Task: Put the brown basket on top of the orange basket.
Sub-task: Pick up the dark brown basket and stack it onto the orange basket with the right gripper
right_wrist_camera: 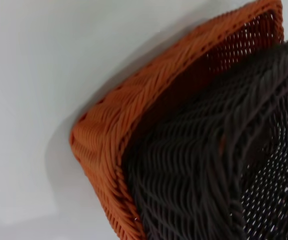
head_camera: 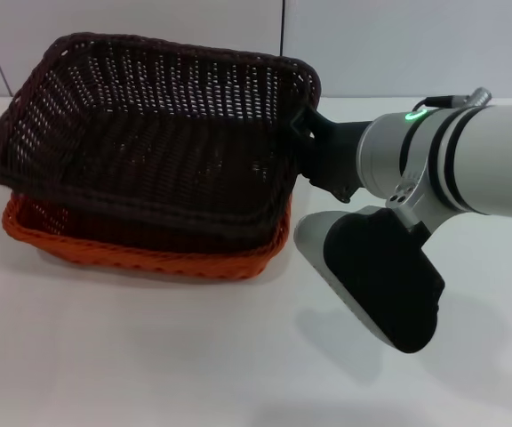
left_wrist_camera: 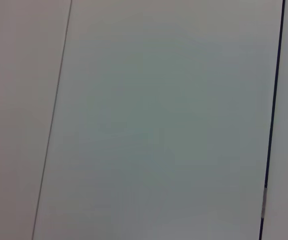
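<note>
The right gripper (head_camera: pixel 308 124) fingers hold the brown basket (head_camera: pixel 149 133) by its rim corner, tilted inside the orange basket (head_camera: pixel 149 253). Next, I judge: lower it flat, then release.

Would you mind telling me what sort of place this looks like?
Probably a lab test bench: a bare white table, plain white wall panels behind, and only two baskets, brown over orange, held by the right gripper.
</note>
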Motion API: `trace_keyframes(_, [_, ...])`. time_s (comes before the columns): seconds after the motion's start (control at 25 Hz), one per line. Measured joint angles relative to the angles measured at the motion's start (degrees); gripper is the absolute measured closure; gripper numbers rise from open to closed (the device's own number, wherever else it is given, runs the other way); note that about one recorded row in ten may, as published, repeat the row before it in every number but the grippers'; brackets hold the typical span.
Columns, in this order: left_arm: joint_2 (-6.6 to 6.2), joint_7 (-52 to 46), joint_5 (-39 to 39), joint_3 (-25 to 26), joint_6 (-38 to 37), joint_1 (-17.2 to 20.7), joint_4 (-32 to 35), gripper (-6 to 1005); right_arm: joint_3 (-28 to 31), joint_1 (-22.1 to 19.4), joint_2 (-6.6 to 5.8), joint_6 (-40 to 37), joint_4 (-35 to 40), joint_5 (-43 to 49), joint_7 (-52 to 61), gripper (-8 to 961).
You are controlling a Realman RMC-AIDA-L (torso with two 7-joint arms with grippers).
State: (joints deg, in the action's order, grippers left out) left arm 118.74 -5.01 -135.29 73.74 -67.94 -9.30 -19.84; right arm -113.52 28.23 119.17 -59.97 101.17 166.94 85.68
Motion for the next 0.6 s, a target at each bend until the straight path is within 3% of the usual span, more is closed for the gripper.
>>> trace_keyframes(0.28, [-0.04, -0.03, -0.07, 0.0, 1.53, -0.74, -0.11, 189, -0.58, -3.97, -0.09, -0.28, 4.49, 0.26, 0.29, 651])
trace_keyframes(0.36, [-0.07, 0.27, -0.07, 0.0, 1.95, -0.93, -0.11, 189, -1.04, -5.46, -0.13, -0.31, 6.2, 0.27, 0.22, 428])
trace_keyframes(0.6, [-0.19, 0.44, -0.06, 0.0, 2.06, -1.13, 0.11, 189, -2.96, -10.97, -0.17, -0.69, 11.38, 0.31, -0.04, 252])
